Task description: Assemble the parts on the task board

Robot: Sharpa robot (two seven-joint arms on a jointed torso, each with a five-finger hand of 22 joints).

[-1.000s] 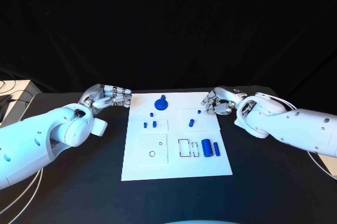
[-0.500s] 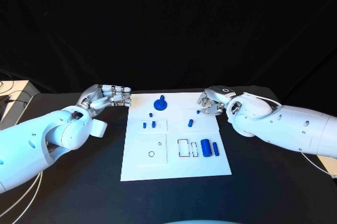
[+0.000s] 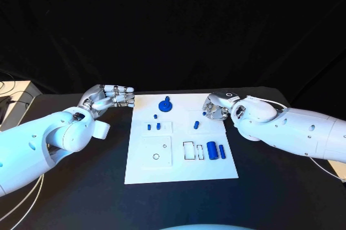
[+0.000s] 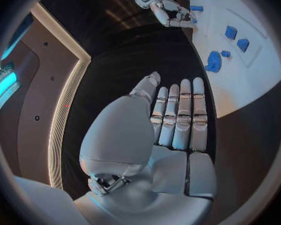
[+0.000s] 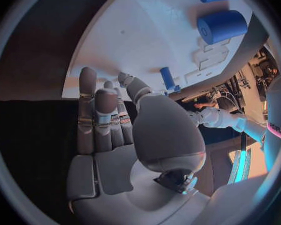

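The white task board [image 3: 180, 162] lies in the middle of the black table. On it are a blue disc with a knob [image 3: 166, 107], three small pegs [image 3: 153, 125], a single peg [image 3: 196, 124], and a thick cylinder [image 3: 212, 150] beside a thin one [image 3: 222, 151]. My left hand [image 3: 112, 96] hovers off the board's far left corner; its fingers [image 4: 178, 117] are straight and hold nothing. My right hand [image 3: 216, 106] is over the far right corner, fingers [image 5: 100, 117] curled and holding nothing, with a blue peg [image 5: 168, 77] just beyond them.
White equipment with cables [image 3: 14, 97] stands at the table's left edge. Bare black tabletop [image 3: 288, 190] lies on both sides of the board and in front of it. The left wrist view shows the right hand [image 4: 172, 12] across the board [image 4: 256, 80].
The right hand has shifted a little leftward to the board's far right corner, and its forearm has swung in closer. The left hand has barely moved.
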